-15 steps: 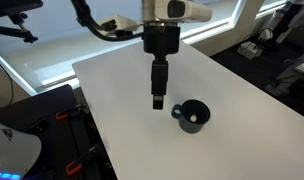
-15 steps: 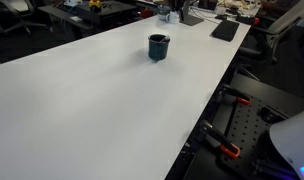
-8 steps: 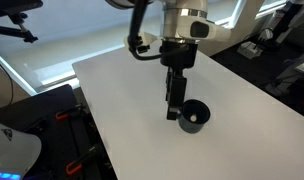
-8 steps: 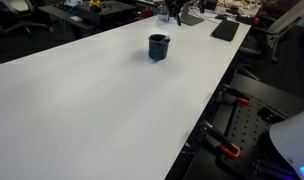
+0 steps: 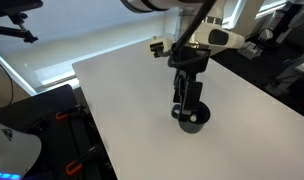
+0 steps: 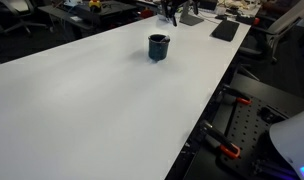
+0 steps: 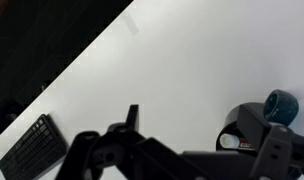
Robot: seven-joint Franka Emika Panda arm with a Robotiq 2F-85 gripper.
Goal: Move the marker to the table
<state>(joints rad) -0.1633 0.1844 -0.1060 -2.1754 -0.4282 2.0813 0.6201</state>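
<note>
The dark teal mug (image 5: 193,121) stands on the white table (image 5: 122,90), near its far end in an exterior view (image 6: 158,46). My gripper (image 5: 183,106) hangs just above and beside the mug, fingers pointing down and apart, holding nothing. In the wrist view the mug (image 7: 244,128) lies by the right finger, and the gripper (image 7: 202,145) stands open. A pale round end with a reddish-brown patch (image 7: 232,141) shows inside the mug; it looks like the marker. In both exterior views the marker is small but can be made out.
The table's white top (image 6: 92,100) stretches wide around the mug. A keyboard (image 7: 32,146) lies on the table near its edge. Desks with clutter and a dark pad (image 6: 224,30) stand behind. Black frames with orange clamps (image 6: 228,150) stand beside the table.
My gripper has moved across the table toward the mug and now hangs right over its near side. The mug has not moved.
</note>
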